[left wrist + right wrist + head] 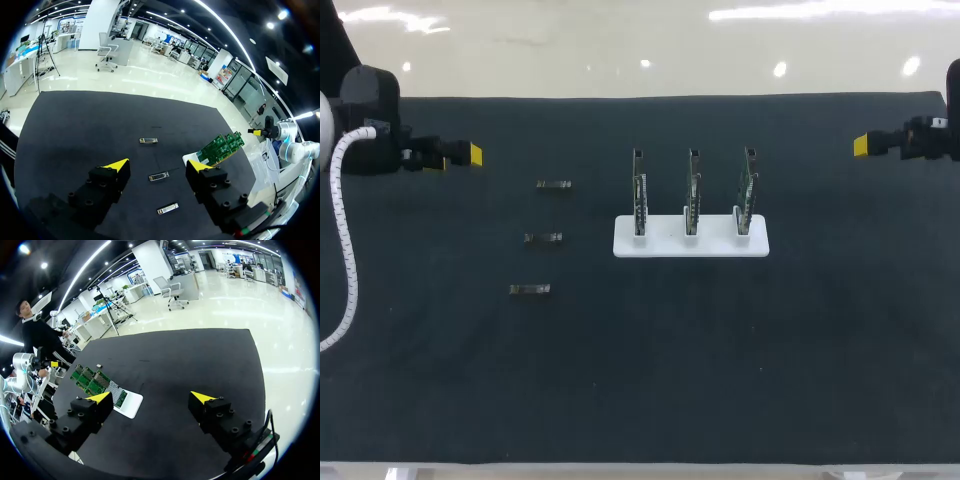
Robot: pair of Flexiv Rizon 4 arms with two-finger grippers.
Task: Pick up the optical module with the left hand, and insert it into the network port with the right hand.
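Note:
Three small metal optical modules lie in a column on the black mat: the far one (553,185), the middle one (543,238) and the near one (530,289). A white stand (690,247) in the middle holds three upright green circuit boards (692,195) with the network ports. My left gripper (470,154) hovers at the far left edge, open and empty. In the left wrist view the left gripper (157,165) points over the modules, the middle module (159,176) lying ahead between its fingers. My right gripper (861,146) hangs at the far right, and the right wrist view shows it (150,397) open and empty.
The black mat (800,340) covers the whole table. The boards (220,148) stand to the right of the modules in the left wrist view. In the right wrist view the boards (90,380) and the stand (127,405) lie ahead beside my right gripper's left finger.

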